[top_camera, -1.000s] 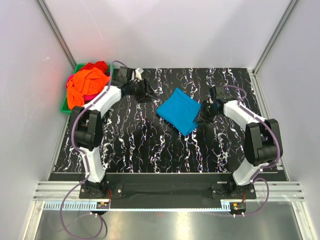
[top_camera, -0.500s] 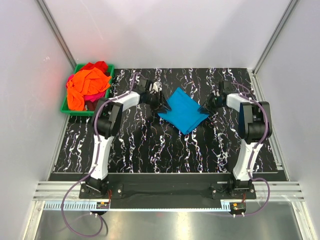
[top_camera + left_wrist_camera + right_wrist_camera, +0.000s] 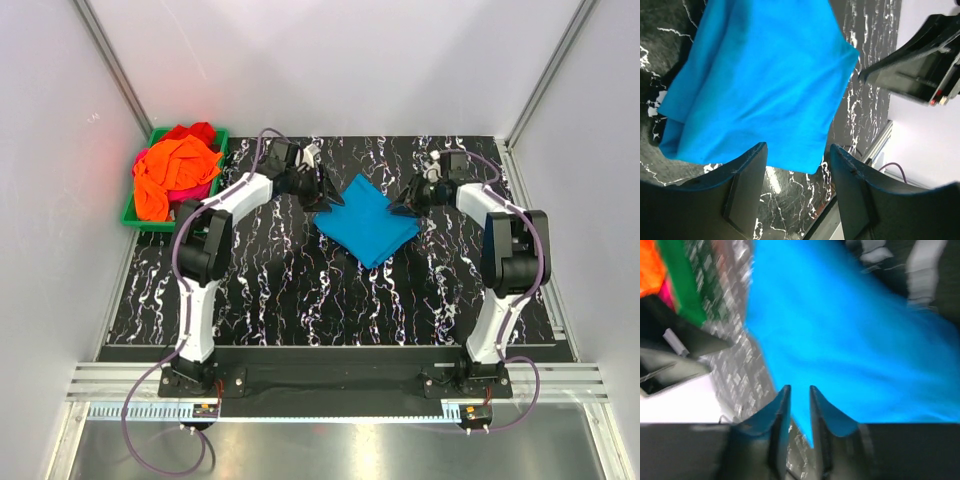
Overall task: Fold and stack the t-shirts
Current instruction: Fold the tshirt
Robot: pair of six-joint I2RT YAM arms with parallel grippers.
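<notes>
A turquoise t-shirt [image 3: 366, 222] lies folded in a rough diamond in the middle of the table, and it fills the left wrist view [image 3: 760, 80] and the right wrist view [image 3: 850, 335]. My left gripper [image 3: 326, 196] is at the shirt's upper left edge, open and empty [image 3: 797, 147], with its fingers over the cloth's edge. My right gripper [image 3: 404, 207] is at the shirt's upper right edge. Its jaws [image 3: 799, 388] stand almost together just above the cloth, with nothing pinched that I can see. Orange [image 3: 170, 170], red [image 3: 196, 131] and magenta [image 3: 192, 189] t-shirts lie heaped at the far left.
The heap sits in a green plastic bin [image 3: 130, 213] at the table's far left corner, also in the right wrist view [image 3: 682, 285]. The black marbled table [image 3: 300, 290] is walled by white panels on three sides. The right gripper's body shows in the left wrist view [image 3: 910, 65].
Both grippers have moved in to the turquoise shirt's upper edges, the left from close by and the right from the shirt's right corner. The shirt has shifted slightly.
</notes>
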